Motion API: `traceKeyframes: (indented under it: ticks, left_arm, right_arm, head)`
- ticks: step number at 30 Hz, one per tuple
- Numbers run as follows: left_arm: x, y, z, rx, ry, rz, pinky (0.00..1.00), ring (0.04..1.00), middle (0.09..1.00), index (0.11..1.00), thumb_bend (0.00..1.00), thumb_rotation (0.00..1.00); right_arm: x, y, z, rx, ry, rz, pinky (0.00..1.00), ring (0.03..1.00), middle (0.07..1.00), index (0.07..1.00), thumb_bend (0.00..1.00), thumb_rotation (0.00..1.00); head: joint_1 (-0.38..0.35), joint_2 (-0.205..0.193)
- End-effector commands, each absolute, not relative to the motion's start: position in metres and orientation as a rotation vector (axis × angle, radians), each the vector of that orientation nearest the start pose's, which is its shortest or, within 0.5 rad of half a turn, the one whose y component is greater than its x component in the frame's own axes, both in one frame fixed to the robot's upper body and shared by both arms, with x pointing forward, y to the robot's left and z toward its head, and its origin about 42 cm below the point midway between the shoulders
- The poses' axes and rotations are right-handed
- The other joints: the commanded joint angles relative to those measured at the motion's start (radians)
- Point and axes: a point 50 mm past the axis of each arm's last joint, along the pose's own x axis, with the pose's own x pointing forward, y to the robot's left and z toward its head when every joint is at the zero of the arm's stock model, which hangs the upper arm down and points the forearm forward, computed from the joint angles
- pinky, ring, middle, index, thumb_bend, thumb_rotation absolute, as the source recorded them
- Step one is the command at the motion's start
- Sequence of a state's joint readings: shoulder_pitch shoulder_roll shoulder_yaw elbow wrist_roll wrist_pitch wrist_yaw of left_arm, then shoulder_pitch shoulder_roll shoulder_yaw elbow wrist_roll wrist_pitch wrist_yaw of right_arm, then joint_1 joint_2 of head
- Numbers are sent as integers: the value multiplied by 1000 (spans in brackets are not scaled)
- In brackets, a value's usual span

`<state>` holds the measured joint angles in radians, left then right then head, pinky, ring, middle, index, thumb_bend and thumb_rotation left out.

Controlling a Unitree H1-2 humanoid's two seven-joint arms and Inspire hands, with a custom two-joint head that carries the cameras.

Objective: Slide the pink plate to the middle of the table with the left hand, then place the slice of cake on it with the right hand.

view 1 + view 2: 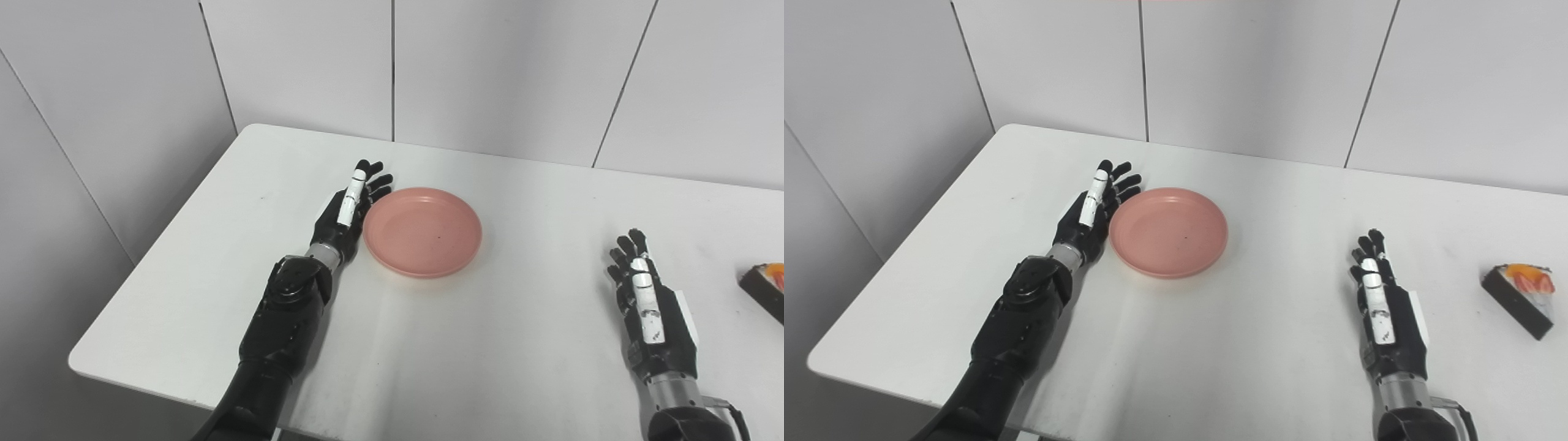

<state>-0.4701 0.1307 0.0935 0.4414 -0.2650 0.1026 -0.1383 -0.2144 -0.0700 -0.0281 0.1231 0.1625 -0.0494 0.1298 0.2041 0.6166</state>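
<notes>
No writing or labels can be read on anything. Nearest, at five o'clock, the right hand stands on edge on the white table, fingers straight, slightly spread, holding nothing. The cake sits at three o'clock near the right edge, well apart from that hand. Bare room stretches across the near middle. The left hand stands on edge, fingers loosely spread, against the nine o'clock rim of the plate, left of centre.

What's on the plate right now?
Nothing but a tiny dark speck: the plate is bare. The cake sits far right on the table. What's under the plate is hidden.
</notes>
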Motion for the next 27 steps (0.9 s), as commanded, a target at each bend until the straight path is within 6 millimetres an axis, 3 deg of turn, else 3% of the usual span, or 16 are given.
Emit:
traceKeyframes:
  ticks: [1,5,16,27]
  left_arm:
    - [433,226,142,-181,66,-191,897,909,891,897,655,1000]
    - [427,216,140,-182,69,-207,903,912,895,900,658,1000]
    - [408,187,135,-230,48,-195,917,919,898,893,653,1000]
    - [401,181,135,-230,53,-257,946,942,925,924,662,1000]
  right_arm:
    - [353,-215,144,81,-195,148,1000,973,974,998,630,887]
    - [351,-213,145,66,-204,138,1000,964,971,993,592,887]
    - [351,-203,146,128,-197,92,959,922,936,933,591,731]
    - [352,-192,149,135,-188,93,964,915,928,941,540,746]
  head:
    - [-6,0]
    - [-30,4]
    - [-108,22]
    - [-187,37]
